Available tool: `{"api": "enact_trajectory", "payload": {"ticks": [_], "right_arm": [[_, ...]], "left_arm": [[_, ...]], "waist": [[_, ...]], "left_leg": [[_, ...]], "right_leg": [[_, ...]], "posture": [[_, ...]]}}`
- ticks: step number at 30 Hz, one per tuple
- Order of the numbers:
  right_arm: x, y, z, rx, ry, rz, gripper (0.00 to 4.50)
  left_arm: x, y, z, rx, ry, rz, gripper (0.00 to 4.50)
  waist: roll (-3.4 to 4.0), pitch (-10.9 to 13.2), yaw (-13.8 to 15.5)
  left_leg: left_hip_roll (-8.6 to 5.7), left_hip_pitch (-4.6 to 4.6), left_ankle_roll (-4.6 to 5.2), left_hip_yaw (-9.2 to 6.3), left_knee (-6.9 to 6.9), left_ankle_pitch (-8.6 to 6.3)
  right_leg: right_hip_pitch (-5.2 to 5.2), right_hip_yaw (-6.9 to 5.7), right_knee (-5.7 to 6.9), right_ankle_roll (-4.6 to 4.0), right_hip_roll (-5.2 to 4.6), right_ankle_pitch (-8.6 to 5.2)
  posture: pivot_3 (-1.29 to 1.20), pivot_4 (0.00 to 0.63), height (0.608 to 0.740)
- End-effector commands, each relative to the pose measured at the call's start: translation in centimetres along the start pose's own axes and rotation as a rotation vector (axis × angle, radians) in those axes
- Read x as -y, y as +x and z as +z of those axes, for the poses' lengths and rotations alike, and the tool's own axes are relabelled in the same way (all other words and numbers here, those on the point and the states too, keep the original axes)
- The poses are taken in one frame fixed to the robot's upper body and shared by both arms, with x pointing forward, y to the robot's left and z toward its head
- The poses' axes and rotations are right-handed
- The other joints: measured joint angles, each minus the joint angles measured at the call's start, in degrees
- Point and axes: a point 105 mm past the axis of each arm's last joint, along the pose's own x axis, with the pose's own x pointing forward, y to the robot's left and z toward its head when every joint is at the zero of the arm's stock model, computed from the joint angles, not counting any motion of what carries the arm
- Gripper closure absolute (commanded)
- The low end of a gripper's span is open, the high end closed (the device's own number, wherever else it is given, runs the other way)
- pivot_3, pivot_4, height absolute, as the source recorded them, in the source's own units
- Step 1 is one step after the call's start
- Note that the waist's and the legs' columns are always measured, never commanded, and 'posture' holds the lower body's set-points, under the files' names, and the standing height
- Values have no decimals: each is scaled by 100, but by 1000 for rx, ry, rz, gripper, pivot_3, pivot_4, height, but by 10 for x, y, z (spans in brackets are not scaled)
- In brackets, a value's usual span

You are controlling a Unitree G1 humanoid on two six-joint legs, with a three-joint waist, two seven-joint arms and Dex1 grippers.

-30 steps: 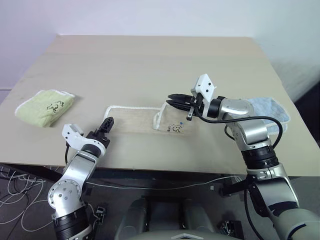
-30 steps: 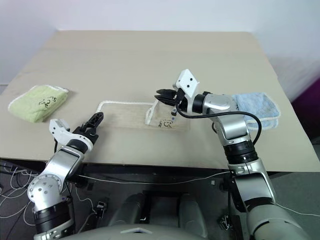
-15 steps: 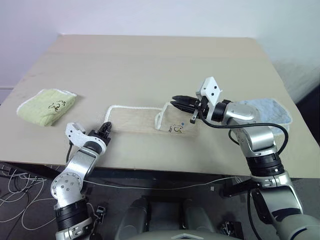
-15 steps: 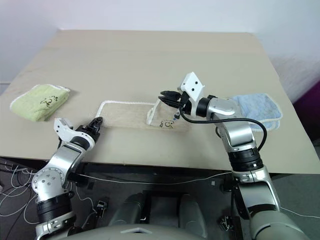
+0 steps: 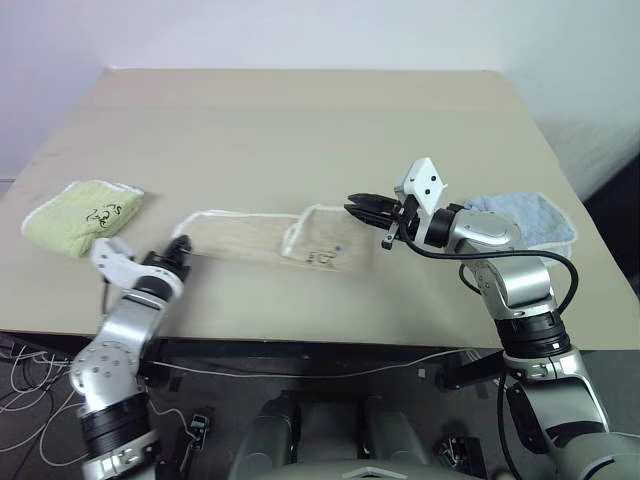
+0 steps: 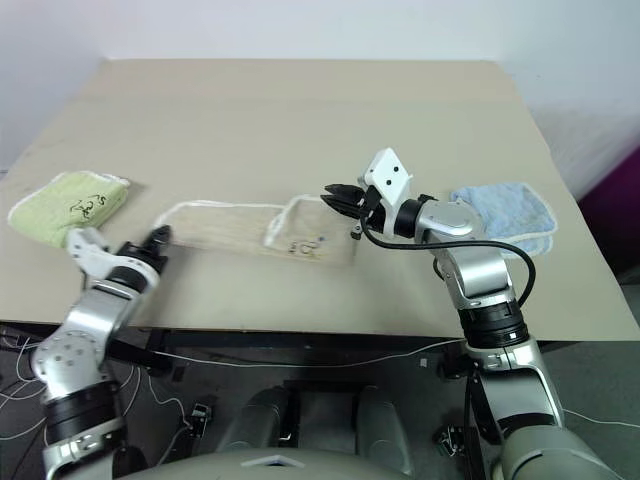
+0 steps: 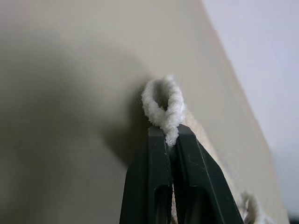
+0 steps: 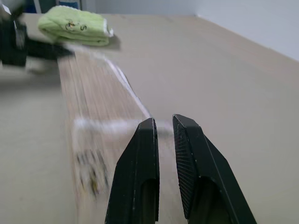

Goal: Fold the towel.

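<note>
Since before, our left gripper [image 7: 169, 140] has clamped the towel's [image 5: 250, 235] corded corner, dragging it left; right gripper [image 5: 352, 206] hovers nearly closed, empty.

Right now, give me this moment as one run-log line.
left gripper: fingers shut on towel corner loop | right gripper: shut, above towel's folded end, nothing held | towel: flat on table, fold incomplete

The towel [image 8: 100, 140] blurs in the right wrist view, its dark logo [image 8: 88, 170] unreadable. The light blue towel [image 5: 520, 215] lies partly hidden behind the right arm.
</note>
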Motion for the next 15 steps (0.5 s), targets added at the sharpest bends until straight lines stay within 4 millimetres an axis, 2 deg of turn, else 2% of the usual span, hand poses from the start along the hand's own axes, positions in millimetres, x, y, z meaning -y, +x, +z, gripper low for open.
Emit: {"api": "enact_trajectory", "payload": {"ticks": [1, 4, 7, 11, 15], "right_arm": [[4, -8, 16, 43, -42, -27, 3886], [5, -10, 14, 39, -39, -39, 3886], [8, -12, 12, 33, -33, -56, 3886], [10, -13, 10, 31, -30, -69, 3886], [11, -14, 10, 30, -28, -81, 3886]], "left_arm": [[16, -6, 39, 107, 54, -85, 4449], [33, -8, 50, 131, 105, -153, 4449], [61, -7, 43, 92, 214, -280, 4449], [100, -6, 11, -29, 396, -469, 4449], [130, -14, -37, -187, 596, -667, 4449]], "waist": [[0, 0, -11], [0, 0, -5], [-2, 2, -3], [-3, 3, -2], [-1, 4, -13]], "left_leg": [[0, 0, 0, 1, -1, 0], [-1, 0, 0, 1, -1, 0], [-2, -1, 0, 1, -1, -1], [-3, -1, 0, 0, -1, -1], [-4, -1, 0, 4, -8, -1]], "right_leg": [[0, 1, 0, 0, 0, 0], [0, 1, -1, 0, -2, 0], [1, 1, -2, 0, -5, 0], [1, 0, -3, -1, -6, 1], [0, 3, -8, -1, -5, 1]], "posture": [[0, 150, 740], [0, 150, 740], [0, 150, 740], [0, 150, 740], [0, 150, 740]]}}
